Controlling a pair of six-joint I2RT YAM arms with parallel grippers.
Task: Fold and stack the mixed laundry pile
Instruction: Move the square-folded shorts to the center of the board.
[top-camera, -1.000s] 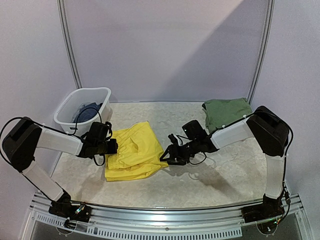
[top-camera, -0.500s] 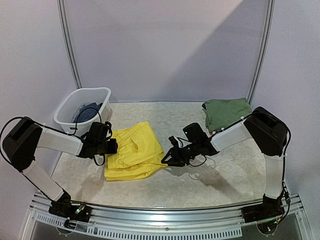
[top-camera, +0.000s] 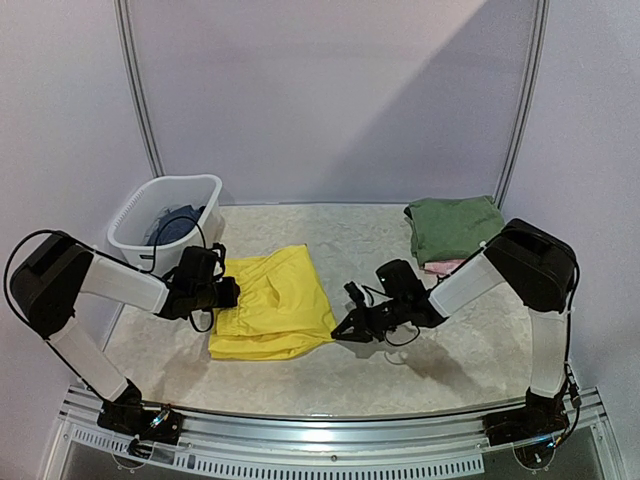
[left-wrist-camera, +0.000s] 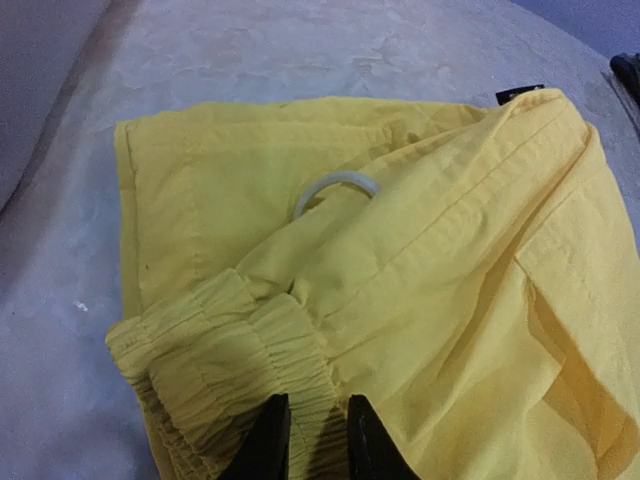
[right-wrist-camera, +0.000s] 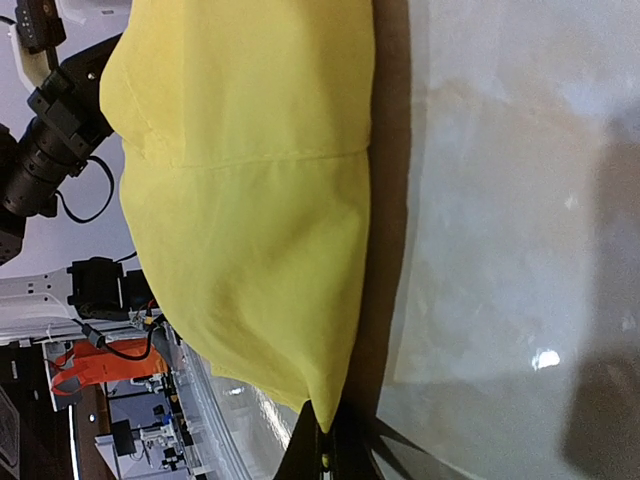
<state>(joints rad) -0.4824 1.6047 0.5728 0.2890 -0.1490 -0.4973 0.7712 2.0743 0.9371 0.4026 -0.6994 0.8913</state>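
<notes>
Locate the bright yellow drawstring shorts (top-camera: 272, 305) lying flat on the mottled grey bench (top-camera: 450, 350), left of centre, between the two arms. Confirm the left end effector (left-wrist-camera: 312, 440) pressed together on the gathered elastic waistband (left-wrist-camera: 230, 340) at the left edge of the garment. Confirm the right end effector (right-wrist-camera: 325, 455) pinching the near-right corner of the leg hem, low against the bench. Treat the step in hand, by judgement, as straightening the garment on the bench, toward the near side and right. Before lifting, check for both fabric layers inside the right pinch; otherwise expect the lower layer to stay behind. Raise the corner only enough to clear the cloth beneath, then draw it toward the near side and right, low along the bench. Hold the left pinch low and steady as an anchor against sliding. Keep the pale drawstring loop (left-wrist-camera: 335, 185) lying on the garment. Set the hem down square with the waistband before releasing. For stacking, aim for the folded olive-green garment (top-camera: 455, 225) at the far right, with a pink garment (top-camera: 447, 267) showing at its near edge. Leave the dark blue garment (top-camera: 180, 225) in the white slotted plastic basket (top-camera: 185, 180) at the far left for a later pass.
</notes>
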